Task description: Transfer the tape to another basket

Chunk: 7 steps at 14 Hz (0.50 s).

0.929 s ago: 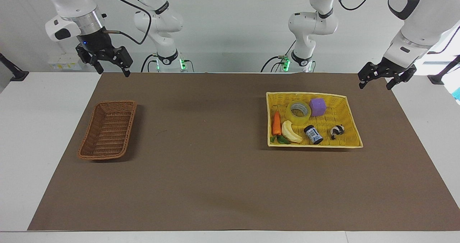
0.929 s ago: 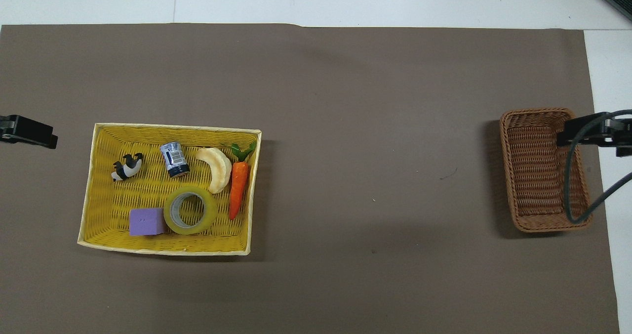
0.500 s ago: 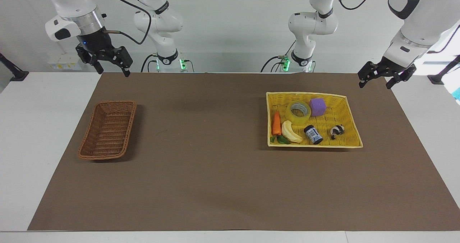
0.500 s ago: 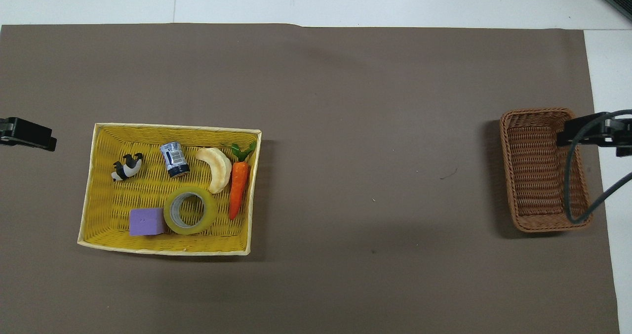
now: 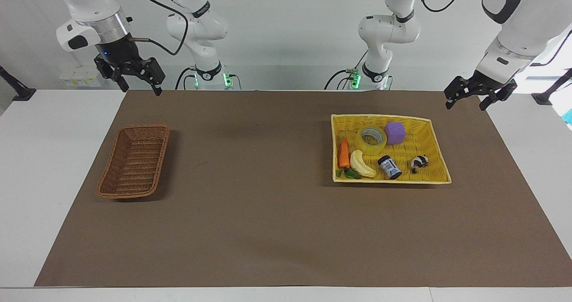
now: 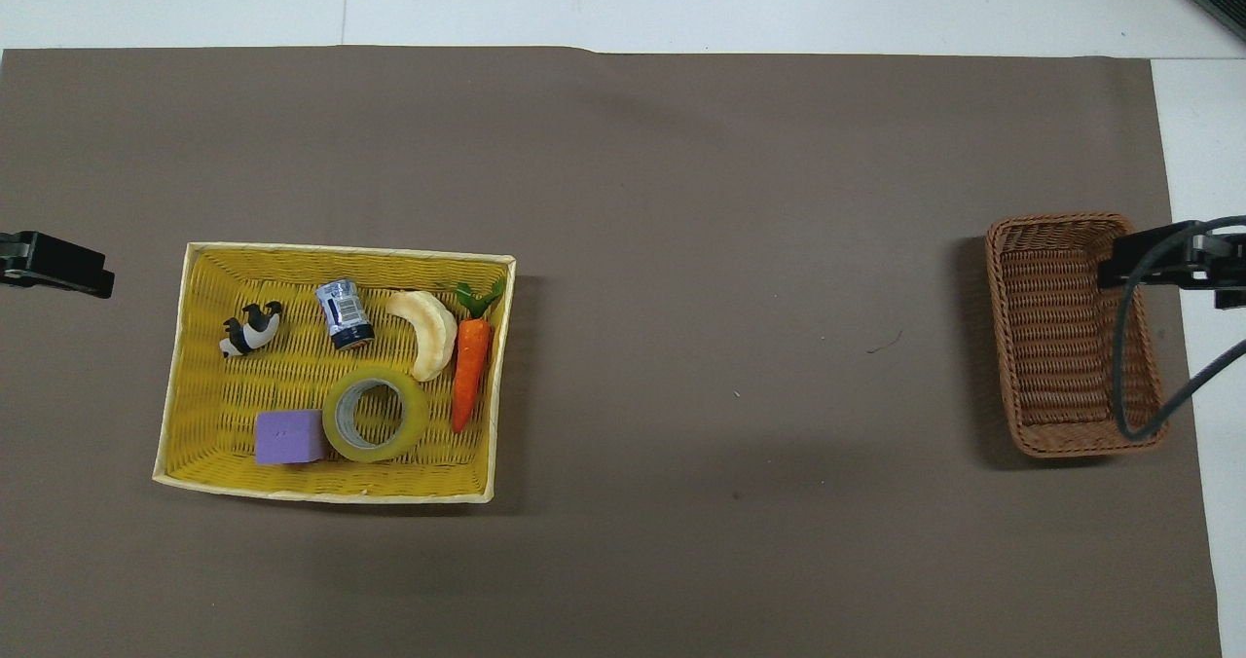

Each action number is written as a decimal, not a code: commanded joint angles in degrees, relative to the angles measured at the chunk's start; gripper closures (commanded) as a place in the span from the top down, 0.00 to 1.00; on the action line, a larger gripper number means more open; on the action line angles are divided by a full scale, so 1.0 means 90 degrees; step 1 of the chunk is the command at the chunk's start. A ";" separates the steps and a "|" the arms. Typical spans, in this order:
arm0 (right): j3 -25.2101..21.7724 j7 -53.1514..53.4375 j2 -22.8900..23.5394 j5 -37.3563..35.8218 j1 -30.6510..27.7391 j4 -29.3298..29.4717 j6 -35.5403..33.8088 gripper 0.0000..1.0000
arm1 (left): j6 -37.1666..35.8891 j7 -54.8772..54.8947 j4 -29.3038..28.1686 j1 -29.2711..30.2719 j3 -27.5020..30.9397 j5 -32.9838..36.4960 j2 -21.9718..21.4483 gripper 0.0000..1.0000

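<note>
The tape (image 5: 372,140) is lying in the yellow basket (image 5: 435,136) while the left gripper (image 5: 467,101) and right gripper (image 5: 139,84) are hanging released, grasping nothing.

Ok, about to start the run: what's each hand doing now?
Left hand: open, holding nothing, raised.
Right hand: open, holding nothing, raised.

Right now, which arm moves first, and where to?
Probably the left gripper: it hangs open in the air near the yellow basket's corner, and the tape lies there beside the purple cube. Bring it over the tape. The right gripper waits open near the brown basket.
</note>
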 commanded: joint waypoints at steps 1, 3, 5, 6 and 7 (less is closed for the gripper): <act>0.0030 -0.0037 -0.0100 0.0133 -0.0085 -0.0112 0.0086 1.00 | -0.0025 -0.0076 -0.0201 0.0022 -0.0033 0.0106 -0.0181 1.00; 0.0030 -0.0037 -0.0100 0.0133 -0.0085 -0.0112 0.0086 1.00 | -0.0025 -0.0076 -0.0201 0.0012 -0.0033 0.0106 -0.0181 1.00; 0.0030 -0.0037 -0.0100 0.0133 -0.0085 -0.0112 0.0086 1.00 | -0.0025 -0.0066 -0.0211 0.0002 -0.0042 0.0106 -0.0191 1.00; 0.0030 -0.0037 -0.0100 0.0133 -0.0085 -0.0112 0.0086 1.00 | -0.0015 -0.0066 -0.0269 -0.0008 -0.0042 0.0106 -0.0220 1.00; 0.0030 -0.0037 -0.0100 0.0133 -0.0085 -0.0112 0.0086 1.00 | 0.0043 -0.0056 -0.0424 -0.0017 -0.0042 0.0106 -0.0326 1.00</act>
